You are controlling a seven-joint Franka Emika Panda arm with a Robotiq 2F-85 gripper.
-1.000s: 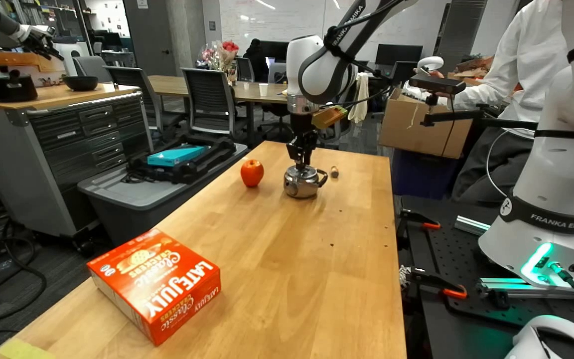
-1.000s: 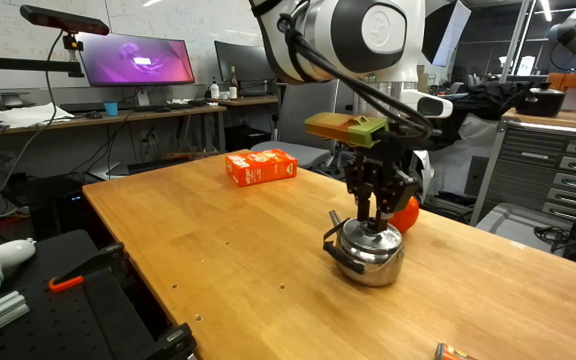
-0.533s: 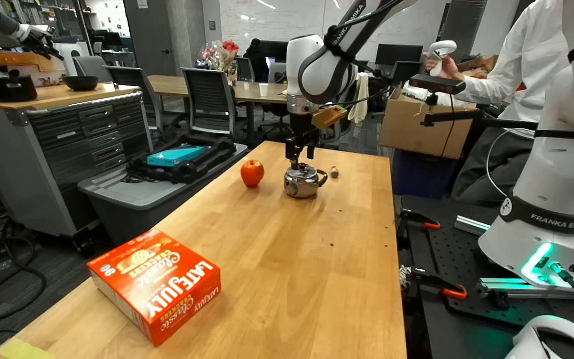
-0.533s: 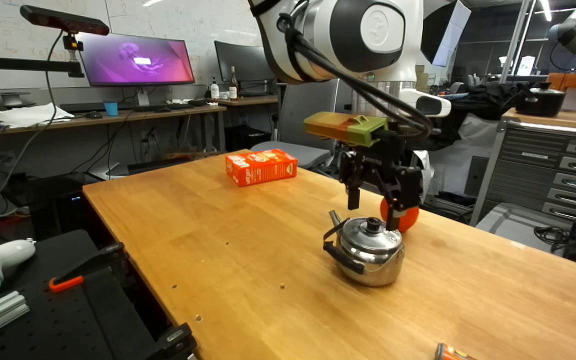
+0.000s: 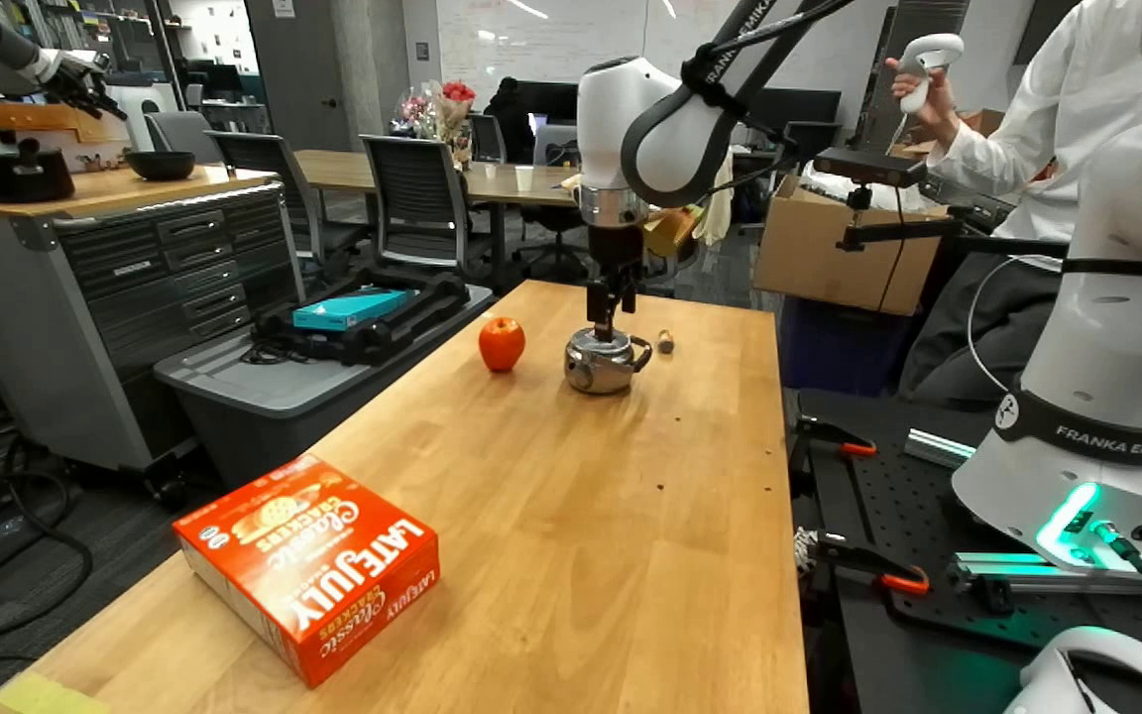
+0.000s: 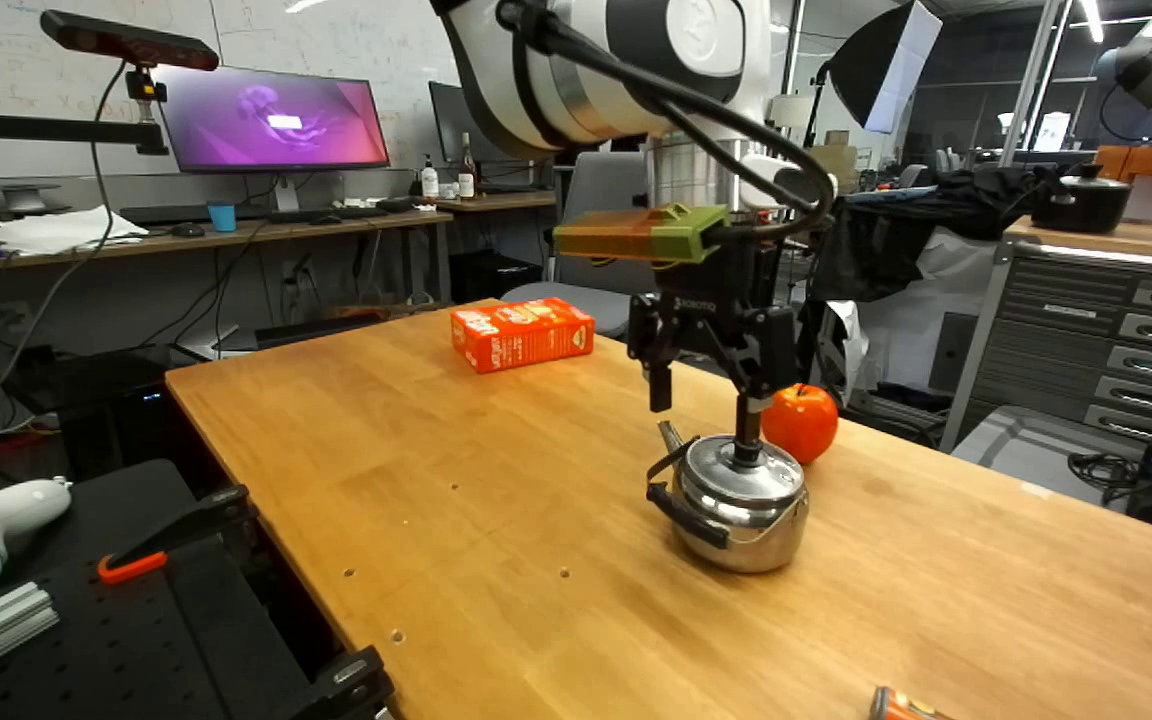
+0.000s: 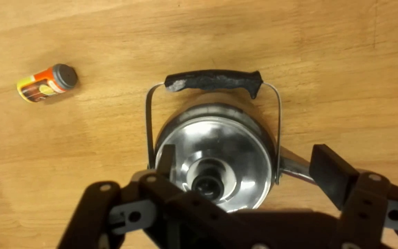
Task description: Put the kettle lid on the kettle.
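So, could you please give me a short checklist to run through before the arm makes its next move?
1. Lid on the kettle: ok, it looks seated.
2. The tool open: ok, its fingers stand apart.
3. Knob clear of the tool: cannot tell; a finger overlaps it in an exterior view.
4. Black handle grip clear of the fingers: ok, folded to one side.
5. The kettle upright on the table: ok.

End effector (image 7: 244, 152) (wrist view) pt. hides lid (image 7: 219, 145).
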